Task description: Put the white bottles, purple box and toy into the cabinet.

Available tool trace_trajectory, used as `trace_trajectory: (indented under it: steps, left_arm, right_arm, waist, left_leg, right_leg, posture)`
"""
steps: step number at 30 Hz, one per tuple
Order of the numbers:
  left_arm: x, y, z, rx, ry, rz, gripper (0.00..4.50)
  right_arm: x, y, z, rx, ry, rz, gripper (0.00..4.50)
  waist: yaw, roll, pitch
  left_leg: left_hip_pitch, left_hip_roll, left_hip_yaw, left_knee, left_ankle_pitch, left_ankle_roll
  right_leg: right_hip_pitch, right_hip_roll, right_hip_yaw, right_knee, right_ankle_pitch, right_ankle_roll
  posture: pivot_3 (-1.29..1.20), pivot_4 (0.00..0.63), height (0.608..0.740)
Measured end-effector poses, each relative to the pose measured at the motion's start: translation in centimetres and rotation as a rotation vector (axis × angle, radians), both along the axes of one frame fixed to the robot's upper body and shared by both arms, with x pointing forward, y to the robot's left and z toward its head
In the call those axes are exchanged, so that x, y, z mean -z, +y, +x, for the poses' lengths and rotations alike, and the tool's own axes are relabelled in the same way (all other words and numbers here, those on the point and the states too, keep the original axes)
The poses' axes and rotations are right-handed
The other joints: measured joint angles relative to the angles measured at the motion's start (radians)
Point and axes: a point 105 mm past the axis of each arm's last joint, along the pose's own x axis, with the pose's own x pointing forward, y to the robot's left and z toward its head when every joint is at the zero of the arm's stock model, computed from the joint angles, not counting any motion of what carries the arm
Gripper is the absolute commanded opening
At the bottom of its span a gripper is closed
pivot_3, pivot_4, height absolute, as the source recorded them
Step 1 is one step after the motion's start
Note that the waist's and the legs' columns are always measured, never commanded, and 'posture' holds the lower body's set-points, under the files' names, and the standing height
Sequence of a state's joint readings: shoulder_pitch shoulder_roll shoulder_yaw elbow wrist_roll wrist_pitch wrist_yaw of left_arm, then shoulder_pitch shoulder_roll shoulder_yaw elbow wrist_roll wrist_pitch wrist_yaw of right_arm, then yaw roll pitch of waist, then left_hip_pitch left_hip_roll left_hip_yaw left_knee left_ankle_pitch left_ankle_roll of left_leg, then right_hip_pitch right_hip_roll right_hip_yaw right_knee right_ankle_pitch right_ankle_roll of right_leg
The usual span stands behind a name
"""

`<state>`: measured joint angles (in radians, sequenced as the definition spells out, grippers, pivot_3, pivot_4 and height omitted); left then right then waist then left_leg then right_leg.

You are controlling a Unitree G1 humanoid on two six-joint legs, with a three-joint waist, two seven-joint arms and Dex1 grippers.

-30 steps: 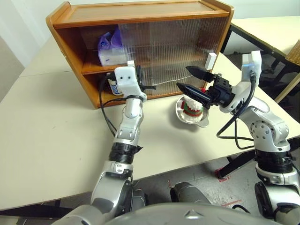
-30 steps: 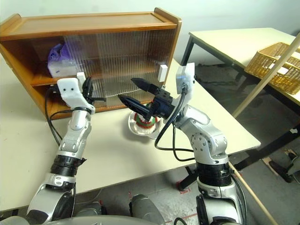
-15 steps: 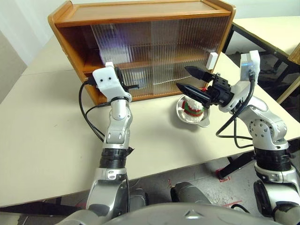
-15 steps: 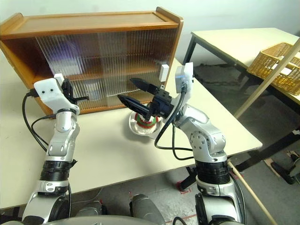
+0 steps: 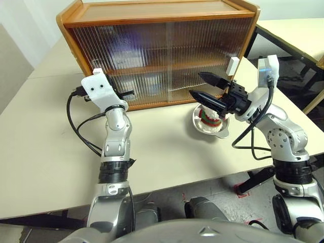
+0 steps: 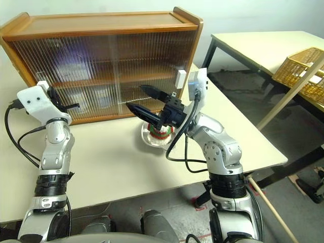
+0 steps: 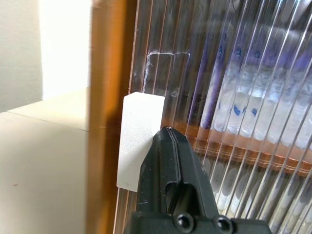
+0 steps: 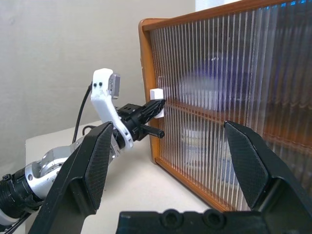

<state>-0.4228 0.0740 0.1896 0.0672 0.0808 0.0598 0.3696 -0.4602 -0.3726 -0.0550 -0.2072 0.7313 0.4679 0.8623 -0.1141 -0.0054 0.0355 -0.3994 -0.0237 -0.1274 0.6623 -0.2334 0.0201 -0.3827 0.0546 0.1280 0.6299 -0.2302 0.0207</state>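
Pressing door handle (image 7: 139, 146): shut left claw (image 7: 168, 134); right claw (image 5: 206, 86) wide, empty.

It looked like a plain lab or test room: bare pale tables (image 6: 126, 167), white walls (image 6: 243, 12), a worn concrete floor (image 6: 298, 136), a wicker basket (image 6: 298, 68) on a second table beyond the right gripper (image 6: 143, 100).
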Motion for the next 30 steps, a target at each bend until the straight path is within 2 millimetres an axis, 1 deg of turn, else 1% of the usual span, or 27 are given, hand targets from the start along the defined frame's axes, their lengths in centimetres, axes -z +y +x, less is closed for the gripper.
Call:
trace_trajectory:
  steps: [11, 15, 16, 18, 20, 21, 22, 25, 27, 29, 30]
  left_arm:
    - [-0.1, 0.2, -0.4, -0.006, -0.004, 0.002, 0.03]
    - [0.3, -1.1, -0.1, 0.124, 0.003, -0.016, 0.03]
    - [0.5, -1.7, -0.1, 0.169, 0.003, -0.026, 0.20]
    - [0.6, -3.4, -0.2, 0.288, -0.002, -0.032, 0.58]
    - [0.1, -4.9, -0.3, 0.397, -0.021, -0.019, 1.27]
    - [-0.1, -5.5, -0.3, 0.443, -0.029, -0.003, 1.54]
    - [-0.4, -6.1, -0.4, 0.497, -0.040, 0.011, 1.96]
    - [-1.1, -7.4, -0.8, 0.647, -0.078, 0.043, 3.02]
    - [-1.4, -8.0, -1.1, 0.723, -0.097, 0.049, 3.82]
    - [-1.6, -8.5, -1.5, 0.856, -0.102, 0.064, 4.49]
    - [-1.7, -8.6, -1.8, 0.928, -0.099, 0.081, 4.49]
  right_arm:
    - [-0.2, 0.2, 0.0, -0.007, -0.006, 0.000, 4.50]
    - [-0.2, 0.2, 0.0, -0.007, -0.005, 0.000, 4.50]
    - [-0.2, 0.2, 0.0, -0.007, -0.005, 0.001, 4.50]
    - [-0.2, 0.2, 0.1, -0.007, -0.004, 0.001, 4.50]
    - [-0.3, 0.3, 0.1, -0.010, -0.007, 0.000, 4.50]
    - [-0.4, 0.3, 0.1, -0.011, -0.010, 0.000, 4.50]
    - [-0.5, 0.4, 0.1, -0.012, -0.014, 0.000, 4.50]
    - [-0.5, 0.4, 0.2, -0.011, -0.013, 0.000, 4.50]
    - [-0.4, 0.3, 0.2, -0.009, -0.010, 0.000, 4.50]
    - [-0.4, 0.3, 0.3, -0.003, -0.009, -0.002, 4.50]
    - [-0.4, 0.3, 0.3, 0.002, -0.008, -0.004, 4.50]
  waist:
    - [0.006, -0.001, 0.000]
    - [0.015, -0.001, 0.000]
    - [0.019, -0.001, 0.000]
    - [0.026, -0.001, 0.000]
    - [0.032, -0.001, 0.000]
    - [0.033, -0.001, 0.000]
    - [0.034, -0.001, 0.000]
    - [0.036, -0.001, 0.000]
    - [0.036, -0.001, 0.000]
    - [0.036, -0.001, 0.000]
    - [0.036, -0.001, 0.000]
  left_leg:
    - [0.000, -0.001, 0.001, 0.000, 0.000, 0.000]
    - [0.001, 0.000, 0.001, 0.000, 0.000, 0.000]
    - [0.001, 0.001, 0.001, 0.000, 0.000, 0.000]
    - [0.000, 0.002, 0.000, 0.000, 0.000, 0.000]
    - [0.000, 0.001, 0.000, 0.001, 0.000, -0.001]
    - [0.000, 0.001, 0.000, 0.001, -0.001, -0.001]
    - [0.000, 0.001, 0.000, 0.001, -0.001, -0.001]
    - [-0.001, 0.003, 0.000, 0.001, -0.002, -0.003]
    - [-0.002, 0.003, 0.000, 0.000, -0.002, -0.003]
    - [-0.003, 0.004, 0.000, 0.000, -0.002, -0.003]
    - [-0.003, 0.005, 0.000, 0.000, -0.002, -0.004]
  right_leg:
    - [-0.001, 0.000, -0.001, 0.000, 0.000, -0.003]
    - [-0.001, 0.000, -0.001, 0.001, 0.000, -0.004]
    - [-0.001, 0.000, -0.001, 0.001, 0.000, -0.004]
    - [0.000, 0.000, -0.001, 0.001, 0.000, -0.004]
    - [-0.001, -0.001, -0.001, 0.001, 0.004, -0.010]
    - [0.000, -0.001, -0.001, 0.001, 0.004, -0.010]
    - [-0.001, -0.002, -0.001, 0.001, 0.004, -0.010]
    - [-0.002, -0.004, -0.001, 0.001, 0.004, -0.011]
    - [-0.002, -0.004, -0.002, 0.001, 0.004, -0.012]
    - [-0.004, -0.004, -0.002, 0.002, 0.004, -0.014]
    - [-0.004, -0.003, -0.002, 0.002, 0.005, -0.014]
  posture:
    - [-0.12, 0.031, 0.740]
    - [-0.12, 0.033, 0.740]
    - [-0.12, 0.033, 0.740]
    - [-0.13, 0.035, 0.740]
    - [-0.13, 0.035, 0.740]
    - [-0.13, 0.034, 0.740]
    - [-0.13, 0.034, 0.740]
    - [-0.13, 0.033, 0.740]
    - [-0.14, 0.030, 0.740]
    - [-0.14, 0.029, 0.740]
    - [-0.14, 0.029, 0.740]
